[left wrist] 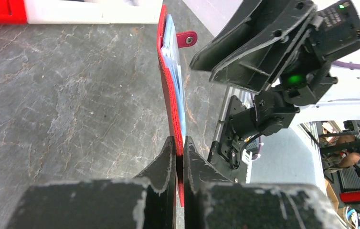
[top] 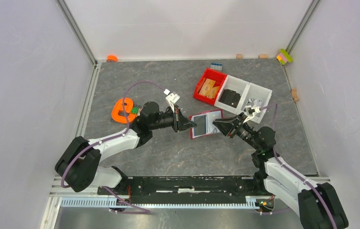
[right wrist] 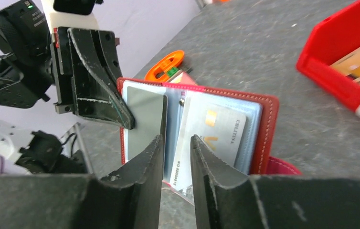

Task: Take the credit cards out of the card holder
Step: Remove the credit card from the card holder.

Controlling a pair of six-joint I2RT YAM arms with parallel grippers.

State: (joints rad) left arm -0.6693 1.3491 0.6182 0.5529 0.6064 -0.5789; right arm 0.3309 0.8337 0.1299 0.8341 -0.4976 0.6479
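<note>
The card holder [top: 206, 123] is a dark red wallet lying open between the two arms. My left gripper [left wrist: 179, 145] is shut on its left edge, with the red cover [left wrist: 168, 81] pinched between the fingers and light blue sleeves [left wrist: 175, 71] showing inside. In the right wrist view a grey card [right wrist: 144, 114] sits in the left half and a silvery credit card [right wrist: 221, 133] with gold marks in the right half. My right gripper [right wrist: 175, 140] hovers at the holder's middle fold. Its jaws stand a narrow gap apart and clamp nothing.
A bright red bin [top: 210, 87] with tan pieces stands behind the holder. Two white bins [top: 235, 93] sit to its right. An orange object [top: 123, 109] lies at the left. Small blocks [top: 284, 56] rest along the back wall.
</note>
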